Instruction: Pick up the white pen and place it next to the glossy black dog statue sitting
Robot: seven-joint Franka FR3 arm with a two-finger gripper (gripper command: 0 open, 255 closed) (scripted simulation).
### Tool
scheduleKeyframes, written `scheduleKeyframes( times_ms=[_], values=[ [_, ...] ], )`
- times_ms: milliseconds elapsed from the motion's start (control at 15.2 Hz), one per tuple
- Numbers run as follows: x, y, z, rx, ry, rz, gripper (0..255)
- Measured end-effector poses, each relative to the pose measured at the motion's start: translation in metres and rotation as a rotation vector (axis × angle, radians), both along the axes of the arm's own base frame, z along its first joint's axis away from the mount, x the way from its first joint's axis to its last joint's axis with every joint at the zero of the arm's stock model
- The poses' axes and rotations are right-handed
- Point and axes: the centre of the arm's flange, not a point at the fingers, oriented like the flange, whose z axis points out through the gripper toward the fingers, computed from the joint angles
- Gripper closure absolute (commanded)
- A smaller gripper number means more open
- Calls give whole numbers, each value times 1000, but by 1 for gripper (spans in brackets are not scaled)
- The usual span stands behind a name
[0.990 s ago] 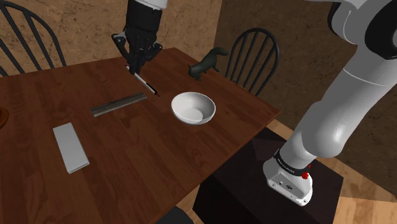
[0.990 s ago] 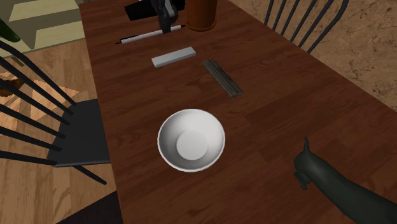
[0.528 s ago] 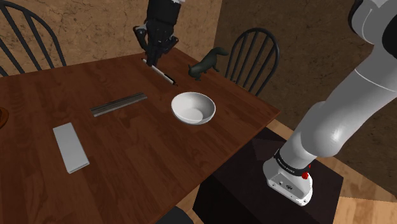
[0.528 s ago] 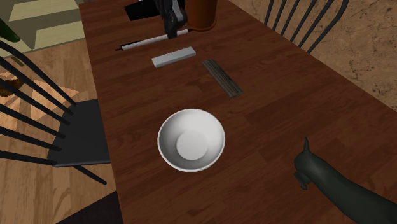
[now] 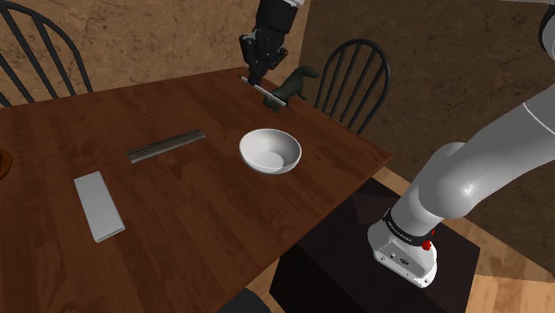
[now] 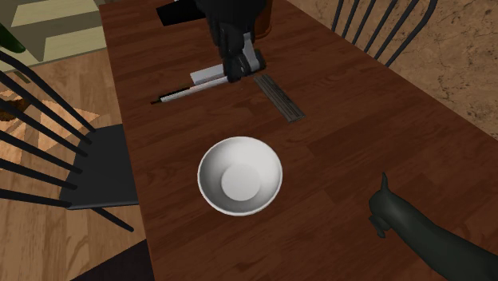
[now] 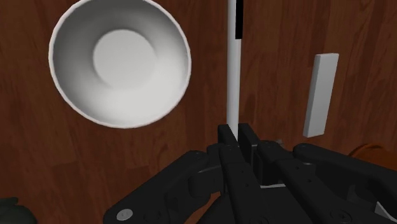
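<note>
— What has moved since a second ago?
— Nearest is the dark box stand (image 5: 351,258). The white arm (image 5: 471,178) rises from it, and it has swung right and drawn back in towards its base. The flat white block (image 5: 98,205), the round white bowl (image 5: 270,149) and the ribbed grey bar (image 5: 166,145) lie as before on the red-brown, wood-grained counter (image 5: 205,222).
— And the white pen (image 7: 233,76)?
— It is a slim white rod with a black tip. It has been carried from beside the bar's far end, and the shoulder view now shows it just in front of the black dog statue (image 5: 292,86). It is tilted and held up off the counter.
— The jaws?
— They point downward and are closed tight on one end of the pen. The rest of it sticks out beyond them, above the counter between bowl and block.
</note>
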Motion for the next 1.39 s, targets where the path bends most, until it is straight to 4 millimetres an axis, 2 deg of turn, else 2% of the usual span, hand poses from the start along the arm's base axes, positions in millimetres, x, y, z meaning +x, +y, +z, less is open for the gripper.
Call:
scheduleKeyframes(
  times_ms=[660,924,1122,1254,1386],
  values=[
    [-17,-132,1,0,0,0,255],
    [-25,-184,-4,0,0,0,255],
    [-32,-221,0,1,1,0,255],
    [-31,-251,0,0,1,0,255],
    [-37,-270,-3,1,0,0,255]
  ],
)
